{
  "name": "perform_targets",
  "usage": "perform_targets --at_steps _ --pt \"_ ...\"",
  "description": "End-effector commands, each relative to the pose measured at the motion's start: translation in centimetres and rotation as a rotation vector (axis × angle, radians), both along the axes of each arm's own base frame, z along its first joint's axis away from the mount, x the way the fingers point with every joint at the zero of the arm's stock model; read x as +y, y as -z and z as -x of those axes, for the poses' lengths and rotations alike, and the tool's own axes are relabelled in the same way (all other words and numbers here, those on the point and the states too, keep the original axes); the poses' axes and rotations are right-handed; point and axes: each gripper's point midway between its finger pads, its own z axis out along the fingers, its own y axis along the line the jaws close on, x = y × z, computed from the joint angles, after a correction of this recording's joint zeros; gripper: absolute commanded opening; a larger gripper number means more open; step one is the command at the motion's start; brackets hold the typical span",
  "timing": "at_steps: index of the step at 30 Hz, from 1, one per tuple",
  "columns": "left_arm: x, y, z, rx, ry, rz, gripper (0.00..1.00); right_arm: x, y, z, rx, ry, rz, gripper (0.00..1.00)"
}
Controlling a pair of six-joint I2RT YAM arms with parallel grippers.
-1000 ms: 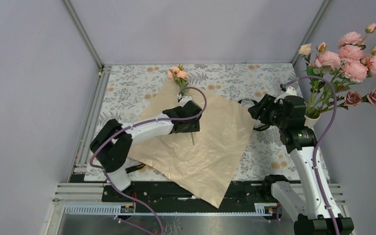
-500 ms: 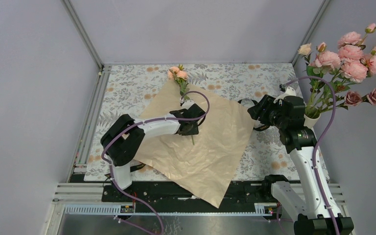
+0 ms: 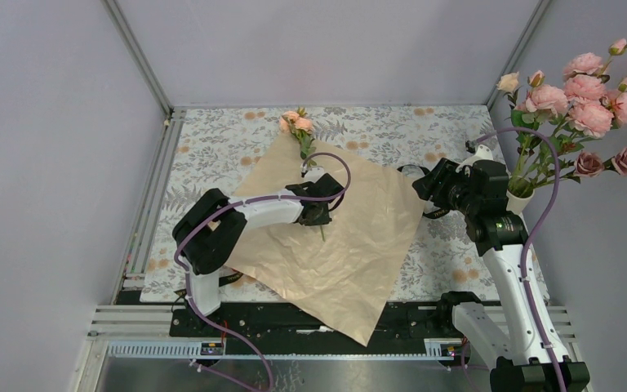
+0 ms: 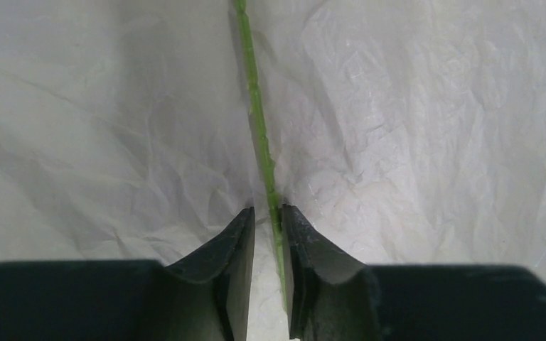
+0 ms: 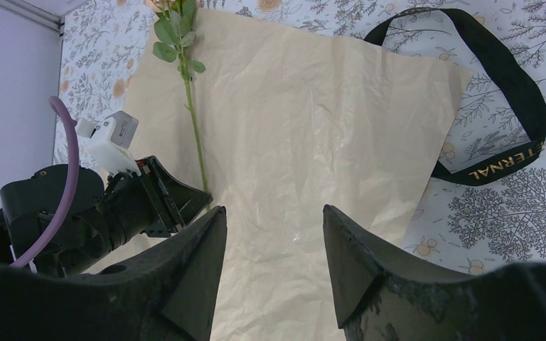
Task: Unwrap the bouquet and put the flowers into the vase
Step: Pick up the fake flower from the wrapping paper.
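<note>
The bouquet lies unwrapped: its tan paper [image 3: 351,245] is spread flat on the table. One peach rose [image 3: 296,123] rests on the paper, its thin green stem [image 4: 256,106] running between the fingers of my left gripper [image 4: 268,213]. The jaws stand narrow around the stem; it touches the right finger, with a small gap on the left. My right gripper [image 5: 274,213] hovers open and empty above the paper's right side. The cream vase [image 3: 521,198] stands at the far right behind the right arm, holding several pink flowers [image 3: 580,98].
A black ribbon [image 5: 512,92] lies looped on the floral tablecloth [image 3: 212,147] by the paper's right corner. Metal frame posts [image 3: 143,61] and grey walls enclose the table. The left arm's purple cable [image 3: 331,163] arcs over the stem.
My left gripper's jaws have narrowed around the stem, and the left arm's elbow has shifted right. The right arm and the rose have stayed put.
</note>
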Motion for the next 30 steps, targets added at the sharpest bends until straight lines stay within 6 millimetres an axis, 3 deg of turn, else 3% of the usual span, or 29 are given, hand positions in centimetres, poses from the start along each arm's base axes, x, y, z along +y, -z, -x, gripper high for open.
perform_targets --at_steps 1,9,13,25,30 --pt "-0.7 -0.8 -1.3 -0.047 -0.020 0.009 0.21 0.4 -0.7 -0.1 -0.040 -0.024 0.002 0.59" --pt "-0.1 -0.8 -0.9 -0.044 -0.029 -0.001 0.07 0.5 -0.6 0.0 -0.038 -0.029 -0.001 0.59" --pt "0.2 -1.7 -0.7 -0.056 -0.041 0.023 0.00 0.5 -0.5 0.0 -0.036 -0.031 -0.003 0.59" --pt "0.6 -8.5 0.2 -0.184 -0.076 0.233 0.00 1.2 -1.0 0.1 -0.044 -0.057 -0.041 0.59" --pt "0.8 -10.3 1.4 -0.194 -0.067 0.322 0.00 3.0 -1.0 0.1 -0.037 -0.120 -0.124 0.59"
